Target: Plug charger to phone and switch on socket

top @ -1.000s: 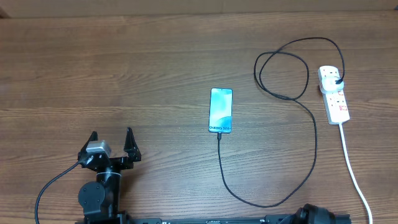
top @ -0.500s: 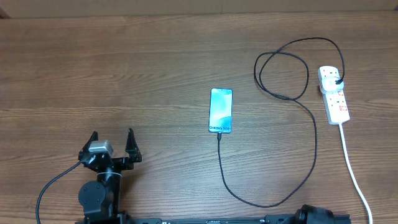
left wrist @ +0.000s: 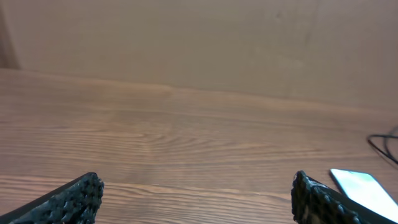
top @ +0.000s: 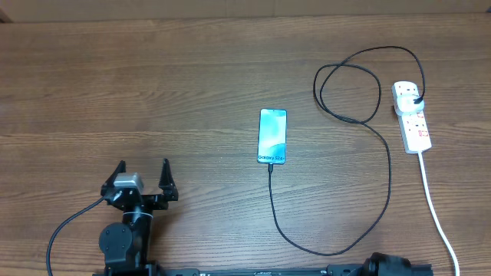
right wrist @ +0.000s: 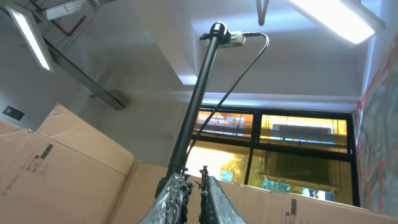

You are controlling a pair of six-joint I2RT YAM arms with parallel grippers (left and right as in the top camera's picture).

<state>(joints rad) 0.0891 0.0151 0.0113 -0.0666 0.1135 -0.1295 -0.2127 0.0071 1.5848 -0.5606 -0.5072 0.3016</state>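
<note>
Since a second ago the left gripper (top: 143, 165) has slid a little to the right and toward the near edge of the bench (top: 153, 84). The phone, the charger and the socket lie where they did.

From overhead, the left gripper is spread wide with nothing between its fingers. The phone (top: 272, 136) lies face up at mid-bench with its screen lit. The charger (top: 387, 184) meets the phone's near end, sweeps down and round to the right, then climbs into a loose loop. It ends in a white plug (top: 415, 98) seated in the far end of the socket (top: 414, 126). The socket lies at the right of the bench, and its thick white cord (top: 434, 203) trails off toward the near edge.

In the left wrist view, the gripper (left wrist: 198, 186) hangs wide open above bare wood and holds nothing. A corner of the phone (left wrist: 364, 190) shows at lower right, beside one fingertip.

In the right wrist view, the right gripper (right wrist: 194, 186) points up at the ceiling. Its fingers (right wrist: 177, 196) are pinched almost together on nothing. A black pole (right wrist: 199, 93) and cardboard boxes (right wrist: 68, 162) stand beyond it.
</note>
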